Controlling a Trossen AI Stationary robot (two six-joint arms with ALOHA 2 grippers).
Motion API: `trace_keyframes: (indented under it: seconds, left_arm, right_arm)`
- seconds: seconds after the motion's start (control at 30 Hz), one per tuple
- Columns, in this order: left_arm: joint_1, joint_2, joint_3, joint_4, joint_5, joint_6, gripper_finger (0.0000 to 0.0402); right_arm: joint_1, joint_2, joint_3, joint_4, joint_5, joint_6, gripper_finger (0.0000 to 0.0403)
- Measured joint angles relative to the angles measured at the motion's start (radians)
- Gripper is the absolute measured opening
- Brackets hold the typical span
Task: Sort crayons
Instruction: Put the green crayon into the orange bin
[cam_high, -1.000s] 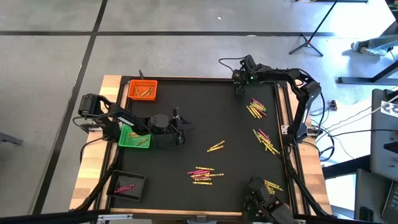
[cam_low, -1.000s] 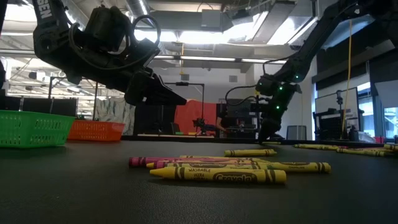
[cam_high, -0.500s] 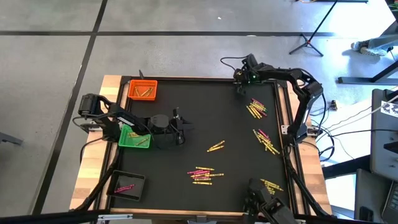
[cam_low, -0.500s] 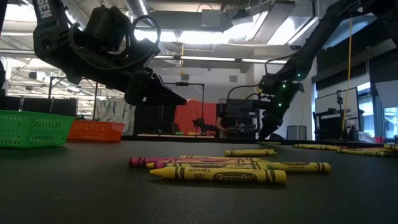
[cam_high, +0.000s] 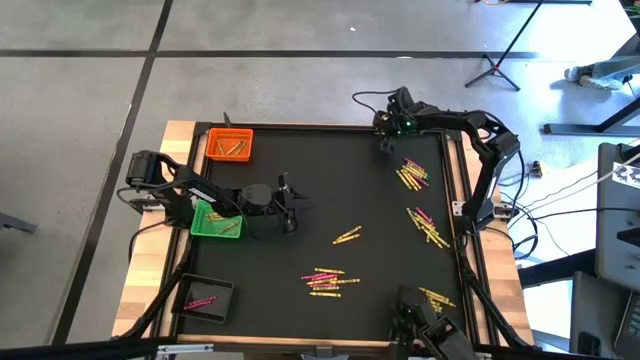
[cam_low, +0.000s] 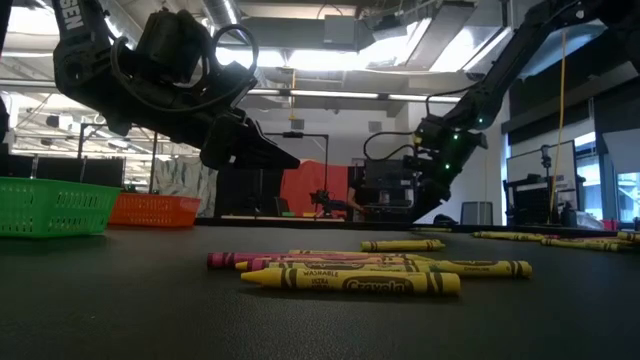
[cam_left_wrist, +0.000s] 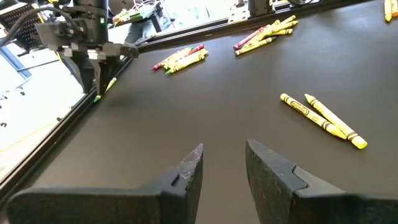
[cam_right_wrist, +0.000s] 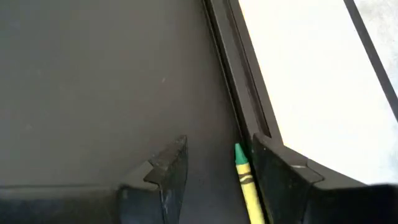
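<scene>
Only the right arm has shifted since a second ago: its wrist has swung slightly at the far right corner of the table, while the left arm has kept its place.

Three trays stand along the left side: an orange tray (cam_high: 229, 144) at the far corner with a few crayons in it, a green tray (cam_high: 216, 221) in the middle with some yellow ones, and a black tray (cam_high: 205, 297) nearest, holding a few pink ones. The loose crayons lie in five groups on the black mat (cam_high: 330, 190): a pair of yellow ones (cam_high: 347, 235) in the middle, a mixed pink and yellow bunch (cam_high: 325, 281) nearer the front, two clusters (cam_high: 412, 173) (cam_high: 427, 227) along the right side and a small heap (cam_high: 436, 298) near the front right corner.

The right gripper (cam_right_wrist: 214, 163) points down beside the raised edge of the mat, its fingers apart with a green-tipped yellow crayon (cam_right_wrist: 246, 185) between them; whether they touch it I cannot tell. The left gripper (cam_left_wrist: 222, 167) reaches out low from beside the green tray, its two dark wedge-shaped fingers apart and holding nothing.

The crayons are thin paper-wrapped sticks with pointed tips; the green and orange trays have latticed plastic walls.
</scene>
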Motion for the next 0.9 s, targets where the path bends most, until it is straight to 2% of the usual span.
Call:
trace_keyframes:
  seconds: [0.23,0.53,0.73,0.9]
  left_arm:
    - [0.0,0.0,0.0,0.0,0.0,0.0,0.0105]
    - [0.0,0.0,0.0,0.0,0.0,0.0,0.0105]
    - [0.0,0.0,0.0,0.0,0.0,0.0,0.0105]
    - [0.0,0.0,0.0,0.002,0.0,0.0,0.0105]
  right_arm:
    - [0.0,0.05,0.0,0.03,0.03,-0.027,0.0179]
    - [0.003,0.043,0.005,-0.017,0.093,-0.036,0.0179]
    - [0.024,0.0,0.001,-0.116,0.108,-0.015,0.0179]
    - [0.07,-0.092,0.001,-0.169,0.114,0.016,0.0179]
